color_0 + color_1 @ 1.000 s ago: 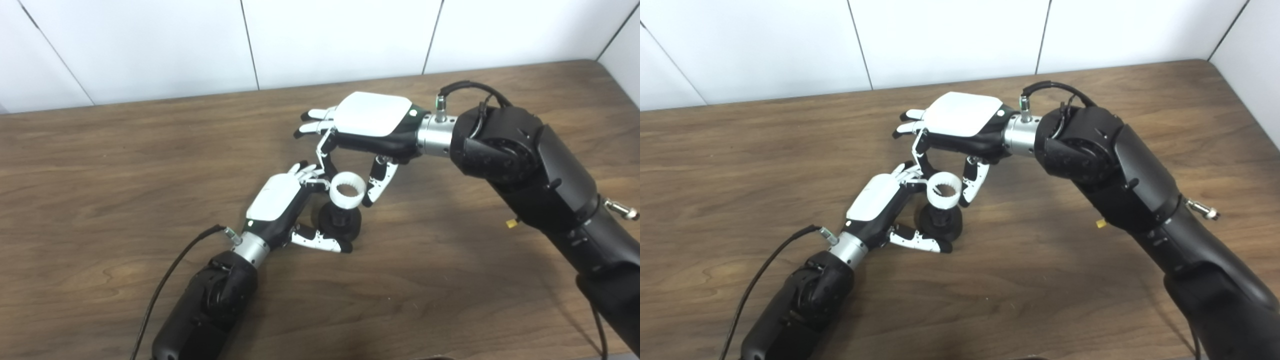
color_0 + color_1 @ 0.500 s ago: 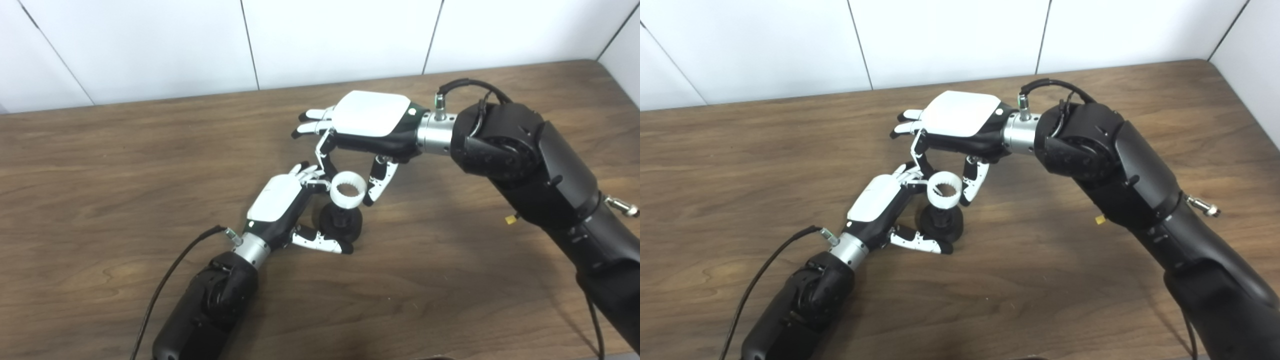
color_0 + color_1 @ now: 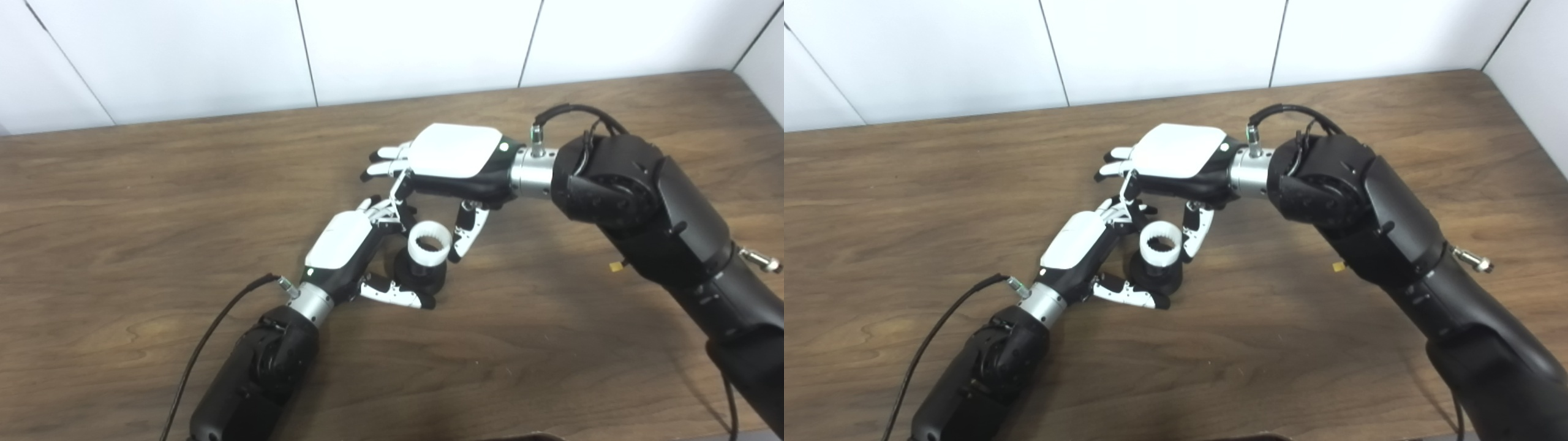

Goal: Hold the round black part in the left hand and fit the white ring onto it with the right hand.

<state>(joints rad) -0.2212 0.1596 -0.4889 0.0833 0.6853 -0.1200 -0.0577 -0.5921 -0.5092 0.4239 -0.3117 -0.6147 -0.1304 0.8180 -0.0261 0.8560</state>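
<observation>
The round black part (image 3: 418,278) stands on the table near the middle, and my left hand (image 3: 343,248) is shut on it, thumb in front and fingers behind. A white toothed ring (image 3: 429,245) sits right on top of the black part's stem. My right hand (image 3: 450,165) hovers palm down over it, pinching the ring between a finger on its left and the thumb on its right. In the right eye view the ring (image 3: 1161,243) and black part (image 3: 1155,275) appear the same way, the ring low on the stem.
The wooden table (image 3: 122,202) runs back to a white panelled wall. A black cable (image 3: 208,343) trails from my left wrist towards the front edge. A small yellow bit (image 3: 614,266) sticks out from the underside of my right forearm.
My right hand has come down with the white ring, so the ring sits lower over the black part's stem. The left hand holds its place. The view has shifted slightly.
</observation>
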